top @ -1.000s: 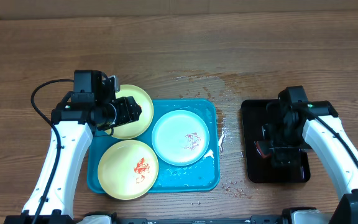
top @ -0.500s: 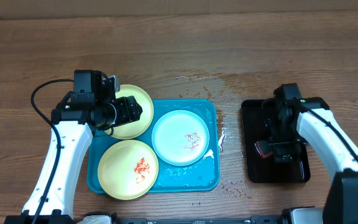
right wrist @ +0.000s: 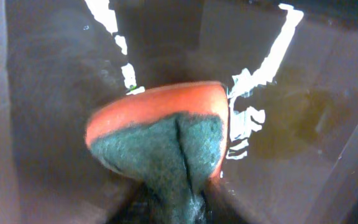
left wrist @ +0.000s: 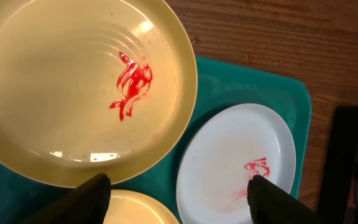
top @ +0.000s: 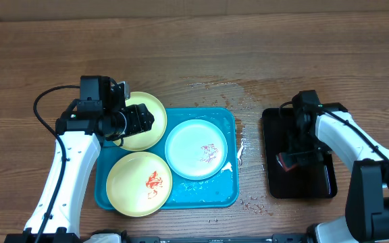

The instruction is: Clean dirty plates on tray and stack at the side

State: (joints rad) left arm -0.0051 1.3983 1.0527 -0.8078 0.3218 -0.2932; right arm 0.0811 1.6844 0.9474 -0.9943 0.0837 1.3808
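Holds in the large turquoise rectangular plastic tray (top: 229, 197), wet and soapy on the wooden bench (top: 194, 54), a white round plastic plate (top: 196, 150) at right and a pale yellow round plastic plate (top: 139, 183) at front left, both smeared red, with a second smeared yellow plate (top: 151, 105) overlapping the tray's far-left corner. Hovers with the left tool (left wrist: 179, 193) above that corner plate, fingers spread apart and gripping nothing. Reaches with the right tool (top: 290, 160) into the smaller black rectangular tray (top: 275, 185), well apart from the plates, clamped on an orange sponge (right wrist: 166, 130) with a green scouring face.
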